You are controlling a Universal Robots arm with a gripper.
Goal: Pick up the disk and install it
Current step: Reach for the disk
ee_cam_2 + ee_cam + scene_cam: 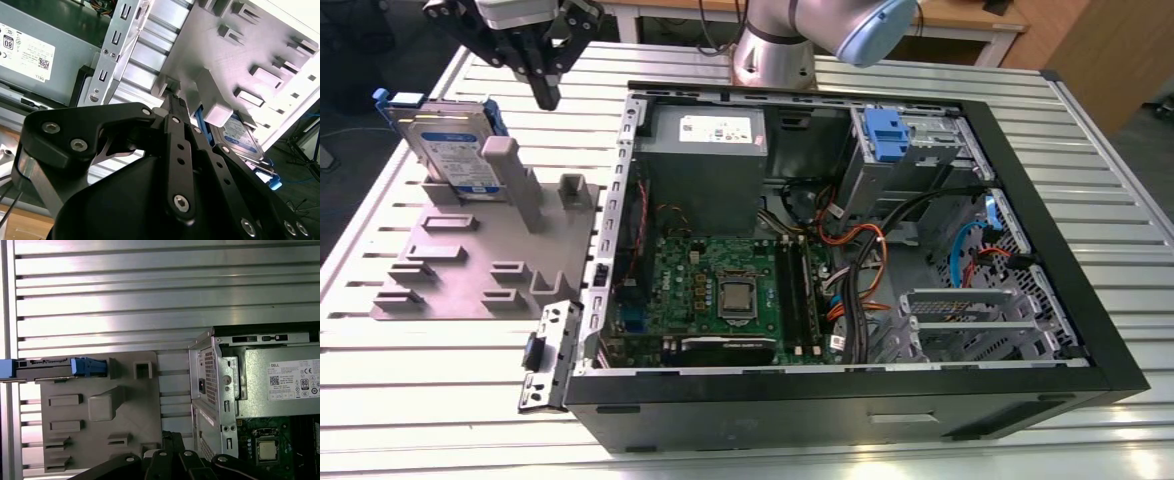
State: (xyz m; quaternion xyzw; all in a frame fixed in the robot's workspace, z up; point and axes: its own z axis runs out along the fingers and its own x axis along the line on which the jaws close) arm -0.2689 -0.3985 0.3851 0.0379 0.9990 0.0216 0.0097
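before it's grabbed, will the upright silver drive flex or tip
The silver metal hard drive is probably rigid and dense for its size. Standing on edge in the grey slotted rack, it could tip if nudged sideways.

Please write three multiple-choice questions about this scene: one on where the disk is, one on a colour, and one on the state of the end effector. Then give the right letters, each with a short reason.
1. Where is the disk?
A. In a slot of the grey fixture plate, outside the computer case
B. In the case's drive bay
C. Flat on the motherboard

2. What colour is the frame along the disk's edges?
A. Red
B. Blue
C. Yellow

3. What does the end effector hold?
A. The disk
B. A cable
C. Nothing

Answers:
1 A: the disk stands on its edge in the fixture plate, at the exterior view's left of the case.
2 B: blue plastic shows at the disk's top corner.
3 C: the end effector is shut and empty, above the fixture plate and apart from the disk.
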